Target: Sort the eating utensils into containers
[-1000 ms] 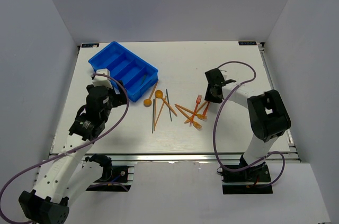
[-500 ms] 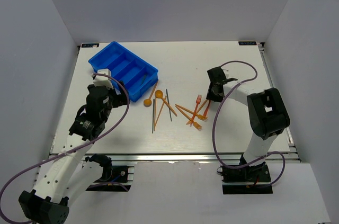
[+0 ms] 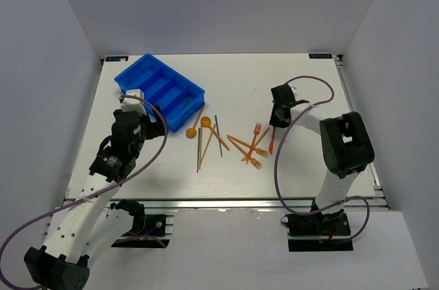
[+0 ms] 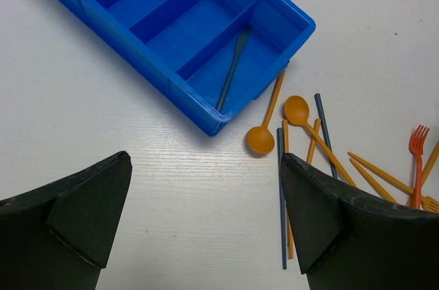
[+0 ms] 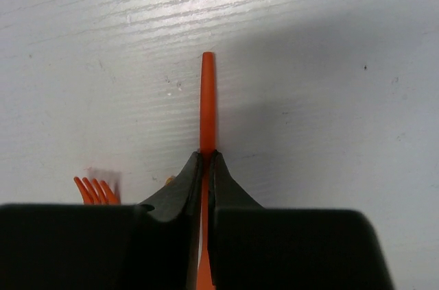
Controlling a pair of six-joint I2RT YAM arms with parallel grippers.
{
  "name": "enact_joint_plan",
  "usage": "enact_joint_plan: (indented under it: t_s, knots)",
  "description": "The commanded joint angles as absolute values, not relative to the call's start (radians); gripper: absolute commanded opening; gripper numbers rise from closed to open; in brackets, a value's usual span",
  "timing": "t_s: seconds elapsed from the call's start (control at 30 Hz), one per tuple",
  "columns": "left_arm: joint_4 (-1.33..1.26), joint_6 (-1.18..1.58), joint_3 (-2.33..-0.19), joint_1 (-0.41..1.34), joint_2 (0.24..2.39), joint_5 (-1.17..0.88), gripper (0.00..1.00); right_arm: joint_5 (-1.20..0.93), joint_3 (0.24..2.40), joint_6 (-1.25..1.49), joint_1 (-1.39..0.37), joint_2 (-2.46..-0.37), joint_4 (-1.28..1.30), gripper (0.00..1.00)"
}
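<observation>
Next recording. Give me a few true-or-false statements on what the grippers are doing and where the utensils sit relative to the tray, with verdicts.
1. The right gripper is shut on a thin orange plastic utensil. True.
2. The left gripper holds a spoon. False: its jaws stand wide open and empty above the table.
3. The bright blue four-compartment plastic tray holds one dark grey utensil. True.
4. Both orange round-bowled plastic spoons lie inside the tray. False: they lie on the table beside its end.
</observation>
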State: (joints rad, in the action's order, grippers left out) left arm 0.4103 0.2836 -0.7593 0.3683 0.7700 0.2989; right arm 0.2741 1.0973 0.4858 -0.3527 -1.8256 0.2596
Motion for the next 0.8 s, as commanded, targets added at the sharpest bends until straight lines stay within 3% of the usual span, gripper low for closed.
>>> enact_joint_plan:
  t_s: [0.0, 0.13, 0.3, 0.6, 0.77]
  knots:
    - [0.414, 0.317, -0.788, 0.367, 0.787, 0.269, 0.98, 0.195, 1.003, 0.436, -0.353, -1.788, 0.329, 0.00]
    - [0.373, 0.431, -0.805, 0.367, 0.844, 0.122, 0.98, 0.155, 0.983, 0.356, -0.353, -1.645, 0.270, 0.00]
    - [0.024, 0.676, -0.672, 0.376, 0.871, -0.156, 0.98, 0.115, 0.966, 0.288, -0.351, -1.453, 0.213, 0.00]
    - [-0.448, 0.873, -0.646, 0.675, 1.043, -0.098, 0.97, -0.188, 0.845, 0.399, -0.416, -1.143, 0.080, 0.00]
    - [-0.508, 0.812, -0.692, 0.820, 1.186, -0.115, 0.91, -0.085, 0.874, 0.500, -0.439, -1.056, 0.107, 0.00]
